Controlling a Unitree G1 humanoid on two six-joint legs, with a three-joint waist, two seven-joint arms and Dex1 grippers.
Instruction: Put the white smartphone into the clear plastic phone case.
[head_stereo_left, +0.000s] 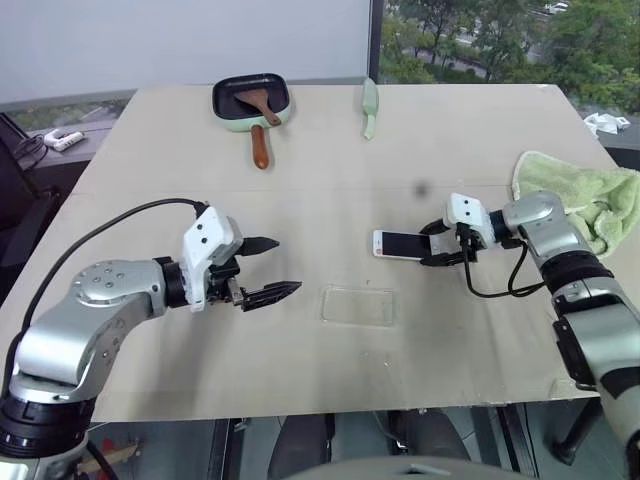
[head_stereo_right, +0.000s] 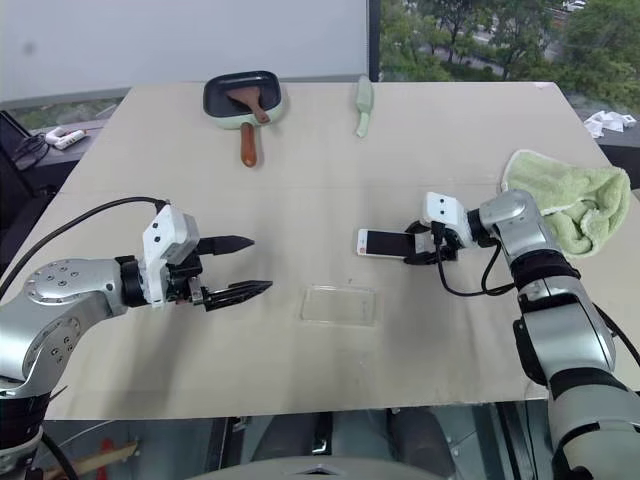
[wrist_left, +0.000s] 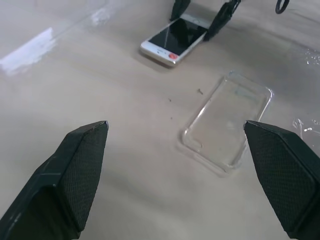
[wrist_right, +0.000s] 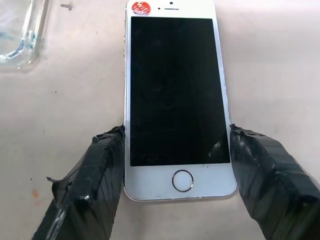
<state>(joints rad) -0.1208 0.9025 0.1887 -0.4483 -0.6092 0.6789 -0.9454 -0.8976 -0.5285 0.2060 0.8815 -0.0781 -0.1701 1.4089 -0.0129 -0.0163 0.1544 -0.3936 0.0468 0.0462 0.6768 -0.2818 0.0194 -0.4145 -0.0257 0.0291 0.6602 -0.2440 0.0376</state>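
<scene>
The white smartphone (head_stereo_left: 395, 244) lies screen up right of the table's middle, its orange-red mark (wrist_right: 141, 7) at the end farthest from my right hand. My right gripper (head_stereo_left: 428, 246) is shut on it, the taped fingers (wrist_right: 102, 165) pressing both long edges at the home-button end. The clear plastic phone case (head_stereo_left: 358, 305) lies flat and empty on the table, nearer the front edge and just left of the phone. My left gripper (head_stereo_left: 288, 266) hovers open left of the case with nothing between its fingers.
A mint-green pan (head_stereo_left: 250, 100) with a wooden spatula sits at the back of the table, with a pale green utensil (head_stereo_left: 370, 108) to its right. A green towel (head_stereo_left: 585, 200) lies bunched at the right edge, behind my right arm.
</scene>
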